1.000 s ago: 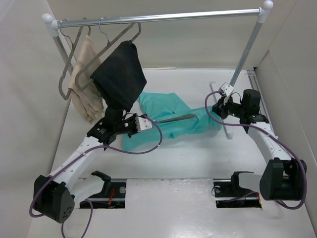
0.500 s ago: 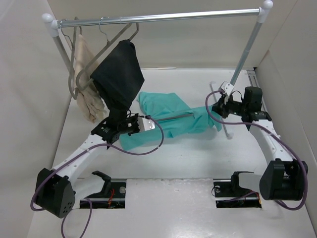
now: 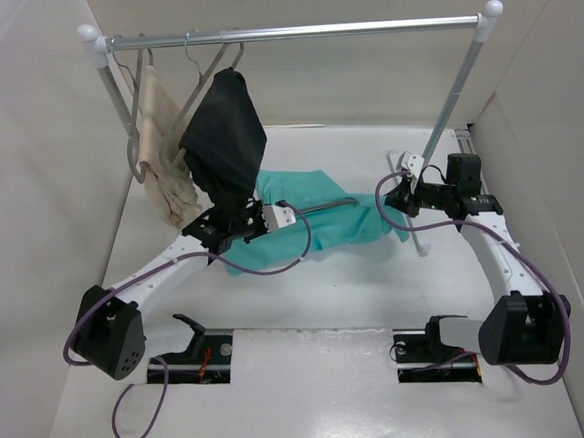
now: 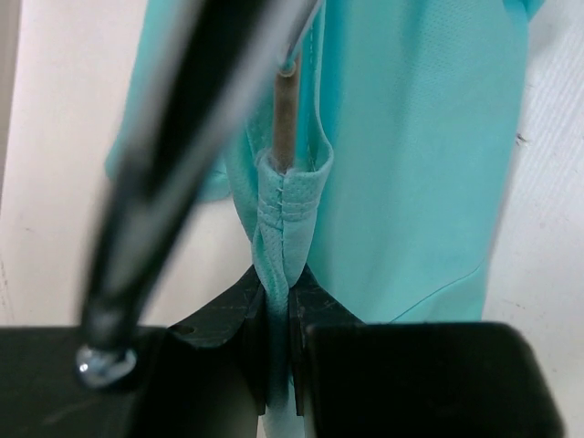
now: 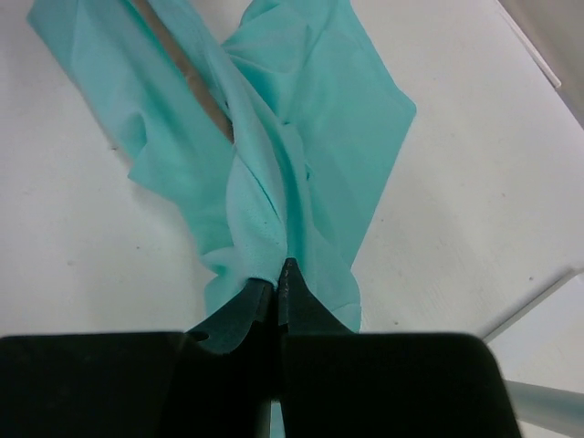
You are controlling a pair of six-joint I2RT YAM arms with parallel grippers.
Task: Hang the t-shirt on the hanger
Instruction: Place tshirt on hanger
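The teal t-shirt (image 3: 342,219) lies crumpled on the white table, stretched between my two grippers. The hanger's thin grey arm (image 3: 321,208) runs across the cloth from my left gripper (image 3: 281,217). In the left wrist view my left gripper (image 4: 278,292) is shut on a rolled hem of the t-shirt (image 4: 411,137), and the hanger's rod (image 4: 286,109) pokes into that hem just above the jaws. My right gripper (image 3: 401,197) is shut on the shirt's right end. In the right wrist view it (image 5: 279,276) pinches a fold of the t-shirt (image 5: 310,164), and a taupe piece of the hanger (image 5: 205,99) shows between folds.
A clothes rack with a silver rail (image 3: 292,35) spans the back. A beige garment (image 3: 162,160) and a black garment (image 3: 224,137) hang at its left end, the black one just above my left arm. The rack's right post (image 3: 454,96) and foot (image 3: 412,233) stand beside my right gripper. Walls close both sides.
My left gripper has moved slightly farther back with the shirt's hem, bunching the cloth. The black and beige garments have swung a little on the rail. The right gripper shifted slightly back.
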